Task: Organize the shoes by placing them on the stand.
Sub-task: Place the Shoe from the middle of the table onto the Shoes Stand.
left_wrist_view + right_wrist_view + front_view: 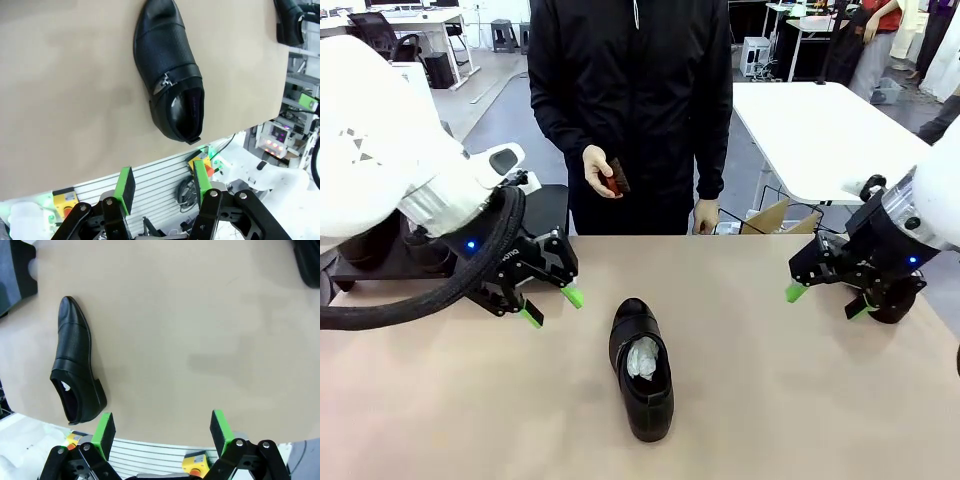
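Note:
One black glossy shoe [640, 368] lies in the middle of the tan table, toe toward the person, with white paper in its opening. The same shoe [170, 75] shows ahead of my left gripper [162, 180], and the right wrist view has that shoe [75, 365] at its left. My left gripper [551, 307] hangs open and empty to the shoe's left. At the table's right side my right gripper [828, 301] is open and empty. Two more dark shoes [370, 245] sit behind my left arm on the black stand [550, 205]. Another shoe [895, 305] lies partly hidden behind my right gripper.
A person in a black jacket stands at the far side, holding a small brown object [616, 180] in one hand. A cardboard box [775, 218] and a white table [820, 130] lie beyond the far right edge.

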Available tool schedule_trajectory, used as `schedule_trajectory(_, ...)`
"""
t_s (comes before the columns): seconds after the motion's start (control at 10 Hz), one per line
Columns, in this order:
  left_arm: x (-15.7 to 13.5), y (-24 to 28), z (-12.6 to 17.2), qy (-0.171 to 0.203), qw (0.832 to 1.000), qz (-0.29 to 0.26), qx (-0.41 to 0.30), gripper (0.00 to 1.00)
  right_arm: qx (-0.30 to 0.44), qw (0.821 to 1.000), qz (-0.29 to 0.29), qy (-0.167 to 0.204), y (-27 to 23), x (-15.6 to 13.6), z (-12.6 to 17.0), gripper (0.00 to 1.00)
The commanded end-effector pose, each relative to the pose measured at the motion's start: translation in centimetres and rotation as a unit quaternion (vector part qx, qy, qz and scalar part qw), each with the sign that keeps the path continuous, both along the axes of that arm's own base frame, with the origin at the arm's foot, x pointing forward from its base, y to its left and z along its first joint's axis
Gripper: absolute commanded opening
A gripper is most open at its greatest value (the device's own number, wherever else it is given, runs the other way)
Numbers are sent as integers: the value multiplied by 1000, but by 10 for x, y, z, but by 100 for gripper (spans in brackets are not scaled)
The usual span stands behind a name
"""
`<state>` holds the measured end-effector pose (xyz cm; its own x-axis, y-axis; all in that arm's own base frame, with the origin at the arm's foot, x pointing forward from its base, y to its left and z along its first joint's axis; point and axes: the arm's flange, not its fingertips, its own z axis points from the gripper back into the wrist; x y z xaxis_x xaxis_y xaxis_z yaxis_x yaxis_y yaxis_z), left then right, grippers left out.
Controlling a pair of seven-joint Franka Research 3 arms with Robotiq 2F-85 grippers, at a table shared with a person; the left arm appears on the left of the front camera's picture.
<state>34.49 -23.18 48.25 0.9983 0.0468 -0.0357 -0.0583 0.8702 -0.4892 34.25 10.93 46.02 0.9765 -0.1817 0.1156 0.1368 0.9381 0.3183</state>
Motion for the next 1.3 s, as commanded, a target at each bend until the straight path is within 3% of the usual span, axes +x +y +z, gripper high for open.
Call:
schedule_trajectory(0.0,-15,-53,-11,-21,999,-15,44,62,5,1000,3,1,0,0,0,100)
schedule_trajectory(0.3,-20,-128,-21,-32,998,-26,55,62,5,1000,3,1,0,0,0,100)
schedule_trajectory(0.5,-11,-168,-45,-14,996,-17,89,62,5,1000,3,1,0,0,0,100)
schedule_trajectory(0.6,-3,-180,-56,-40,991,24,129,62,5,1000,3,1,0,0,0,100)
schedule_trajectory(0.7,1,-189,-62,-44,987,30,149,62,5,1000,3,1,0,0,0,100)
schedule_trajectory(1.2,15,-211,-89,-46,984,24,171,62,5,1000,3,1,0,0,0,100)
